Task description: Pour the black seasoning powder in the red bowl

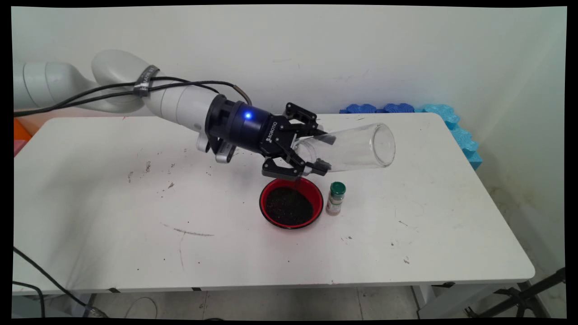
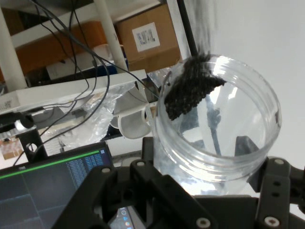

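Gripper [image 1: 323, 153] is clamping a clear jar [image 1: 350, 148] near its mouth end, both fingers pressing on the glass, jar lying almost horizontal above the table [image 1: 113, 203]. The jar's closed base is pointing right toward the foam; the open mouth is sitting at the gripper side, right above the red bowl [image 1: 291, 202]. A thin dark stream seems to be falling from the mouth into the bowl, though it is faint in the main view. The bowl is already carrying a dark granular heap. In the hand view a pile of loose dark grains [image 2: 188, 88] is pouring out over the jar's rim, [image 2: 217, 164] marking the jar wall there.

A small green-capped shaker [image 1: 335, 198] is standing upright just beside the bowl's right edge, not touching it as far as I can tell.

Risks: smooth glass held at one end could be slipping or rotating in the fingers; the pouring grains could be dropping past the bowl's rim; a low swing could be knocking the shaker.

Table is white, scuffed, speckled with stray grains. Blue foam pieces [image 1: 406, 109] are lining the far right edge against a pale wall.
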### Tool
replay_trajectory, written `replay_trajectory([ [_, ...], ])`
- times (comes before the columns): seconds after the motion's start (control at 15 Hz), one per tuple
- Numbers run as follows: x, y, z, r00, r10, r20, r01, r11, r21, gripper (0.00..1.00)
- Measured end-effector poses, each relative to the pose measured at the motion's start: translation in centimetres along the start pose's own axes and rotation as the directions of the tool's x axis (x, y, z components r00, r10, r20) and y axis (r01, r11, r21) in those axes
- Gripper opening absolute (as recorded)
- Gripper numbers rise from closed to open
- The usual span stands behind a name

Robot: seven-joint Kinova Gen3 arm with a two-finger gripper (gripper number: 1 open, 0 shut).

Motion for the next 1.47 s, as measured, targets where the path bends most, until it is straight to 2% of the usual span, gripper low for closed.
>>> replay_trajectory([
  [0.27, 0.3, 0.3, 0.3, 1.000, -0.023, 0.019, 0.024, 1.000, -0.010, 0.00],
  [0.87, 1.4, 1.5, 0.9, 0.992, -0.095, 0.081, 0.100, 0.993, -0.068, 0.00],
  [1.47, 2.0, 2.0, 1.1, 0.982, -0.135, 0.131, 0.147, 0.986, -0.083, 0.00],
])
